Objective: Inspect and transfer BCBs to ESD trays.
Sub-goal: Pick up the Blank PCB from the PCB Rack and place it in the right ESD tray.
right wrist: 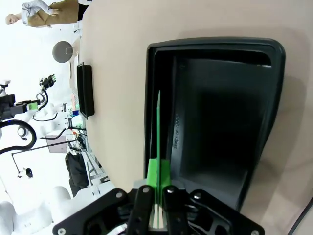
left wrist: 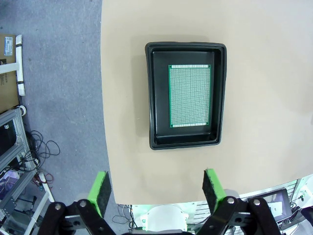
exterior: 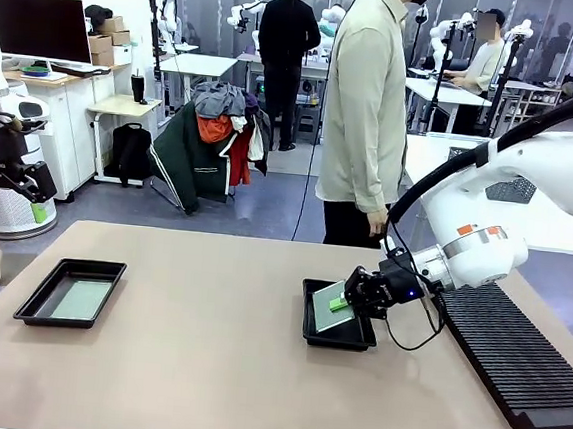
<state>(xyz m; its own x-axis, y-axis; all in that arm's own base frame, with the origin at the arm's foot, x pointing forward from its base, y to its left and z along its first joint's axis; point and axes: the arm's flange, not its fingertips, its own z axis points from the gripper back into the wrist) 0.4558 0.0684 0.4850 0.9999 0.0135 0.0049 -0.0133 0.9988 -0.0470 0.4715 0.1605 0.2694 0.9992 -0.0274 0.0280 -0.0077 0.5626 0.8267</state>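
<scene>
Counted: two BCBs, two ESD trays and one ribbed black rack point(exterior: 510, 360), all on the counter point(exterior: 203, 368). The first BCB point(left wrist: 190, 96) lies flat on the floor of the left ESD tray point(left wrist: 186, 46). The left wrist view shows its face as a fine green perforated grid, where the front view gives only pale grey-green. The left jaws are spread wide above that tray, holding nothing. The second BCB point(right wrist: 159, 122) is pinched at one end by the right jaws and tilted over the right ESD tray point(exterior: 336, 339). The right wrist view shows it edge-on as a thin green line. Whether its lower edge touches the tray floor is unclear.
</scene>
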